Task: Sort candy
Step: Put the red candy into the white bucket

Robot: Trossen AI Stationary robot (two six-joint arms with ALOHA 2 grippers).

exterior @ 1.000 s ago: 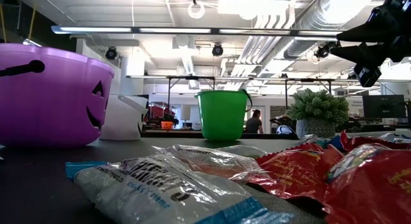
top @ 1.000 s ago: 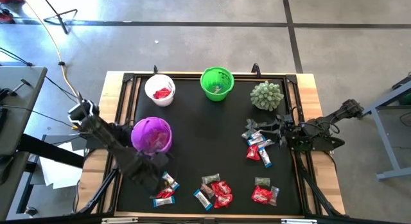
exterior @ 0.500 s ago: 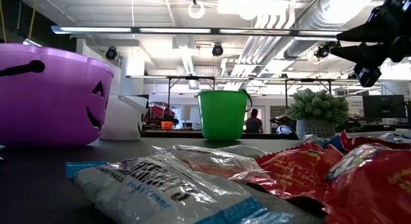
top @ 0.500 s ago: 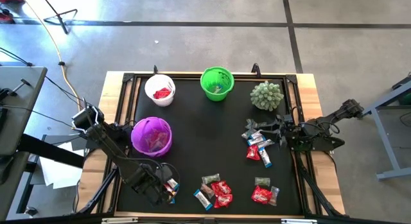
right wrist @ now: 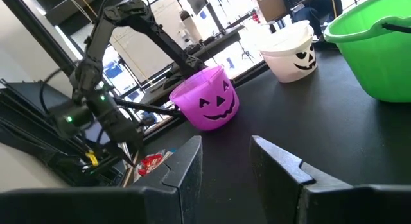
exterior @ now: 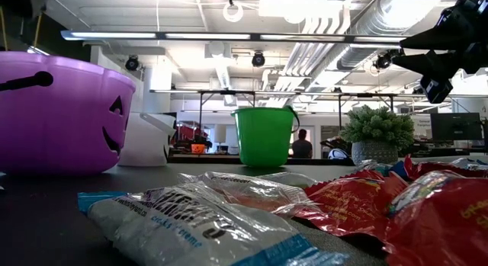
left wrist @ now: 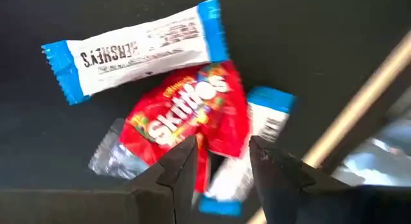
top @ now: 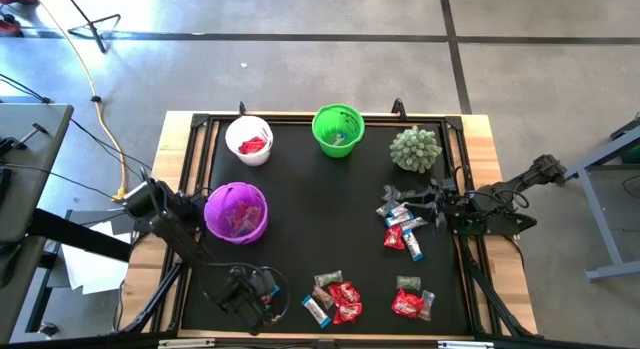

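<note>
Candy [top: 345, 300] sits in loose piles on the black surface [top: 320, 209]: one cluster at the near edge centre, another [top: 411, 301] just right of it, a third [top: 402, 227] mid-right by the right arm, and a small pile [top: 268, 294] at the near-left corner. In my left wrist view that corner pile is a red Skittles pack [left wrist: 187, 118] lying over a silvery wrapper [left wrist: 110, 157] and a blue-white bar [left wrist: 257, 137], with a white Hershey's bar [left wrist: 138, 47] just beside it.

I see the left gripper [top: 255, 299] hanging right over that corner pile, jaws parted a narrow gap around the lower edge of the Skittles pack; I can't tell if the fingertips [left wrist: 176, 169] touch it, and nothing is lifted.

Right gripper [top: 437, 209] is parked at the surface's right edge beside the mid-right pile, jaws partly apart, holding nothing.

Buckets: purple [top: 236, 211] on the left with candy inside, white [top: 249, 140] far-left holding red pieces, green [top: 338, 130] far-centre with a few pieces. Spiky pale-green potted plant at far right. In the low view a person [exterior: 302, 146] stands in the room behind.
</note>
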